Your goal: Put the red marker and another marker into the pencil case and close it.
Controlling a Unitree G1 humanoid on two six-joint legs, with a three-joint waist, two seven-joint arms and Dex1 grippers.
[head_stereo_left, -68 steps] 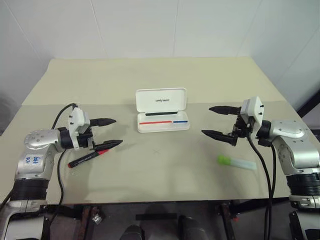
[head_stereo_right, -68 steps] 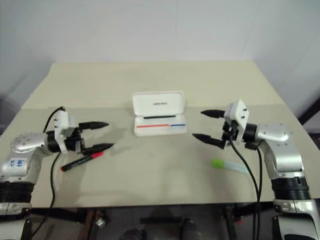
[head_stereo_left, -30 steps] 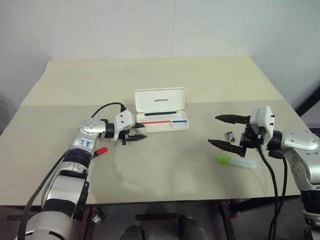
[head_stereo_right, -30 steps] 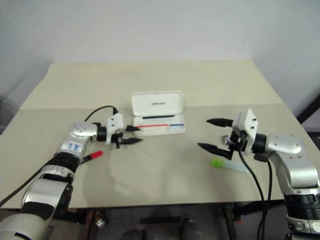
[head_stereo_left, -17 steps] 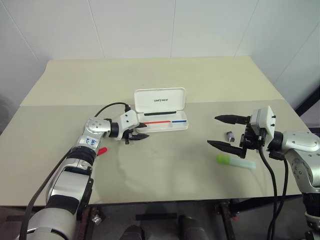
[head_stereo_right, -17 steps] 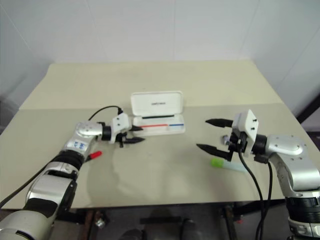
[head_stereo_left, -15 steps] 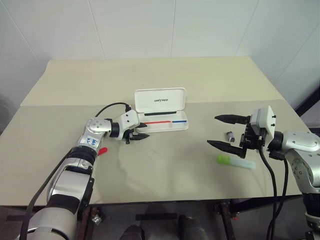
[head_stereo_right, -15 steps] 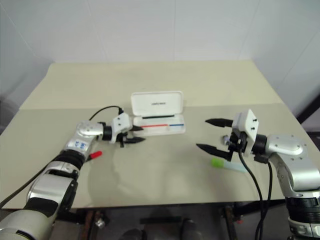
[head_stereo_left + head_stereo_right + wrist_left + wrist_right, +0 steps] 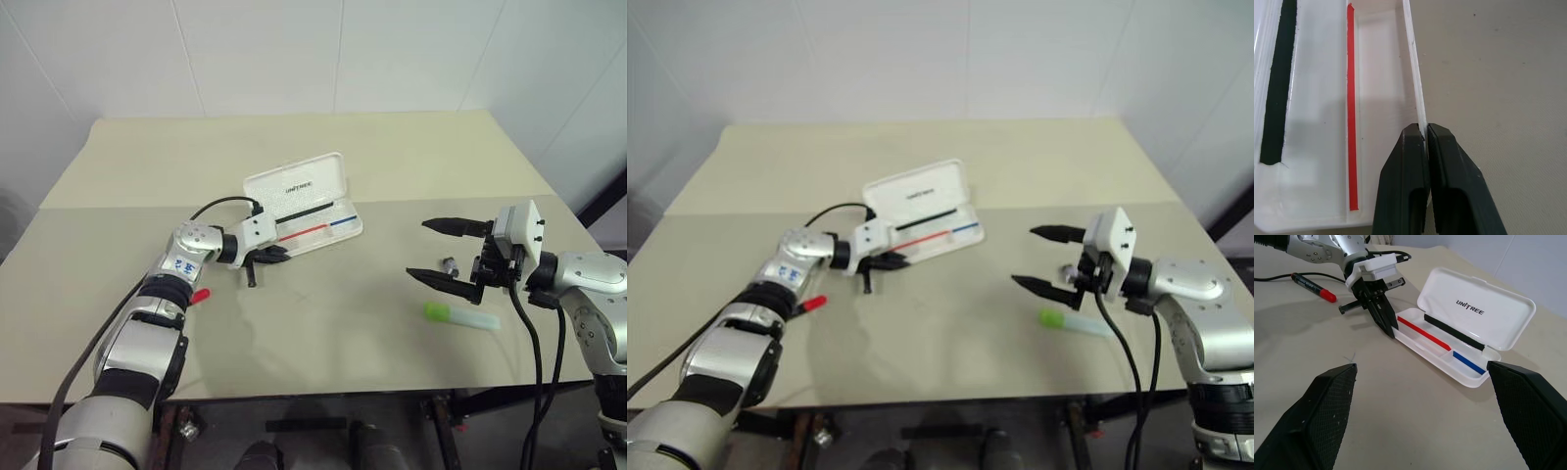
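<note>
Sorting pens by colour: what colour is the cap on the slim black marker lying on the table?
Red; the slim black marker shows best in the right wrist view.

The left arm reaches forward and inward, its pincer point(image 9: 275, 255) pinched tight on the front wall of the pencil case point(image 9: 299, 204). Well right of that case, the right pincer point(image 9: 441, 253) hangs level with fingers spread wide, holding nothing.

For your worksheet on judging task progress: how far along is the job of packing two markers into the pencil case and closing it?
Done: only the pencil case lies open.
In hand: the left end effector is pinched on its front wall; the right end effector hangs open, empty.
Left: red marker and green-capped marker lie on the table; then close the lid.
</note>
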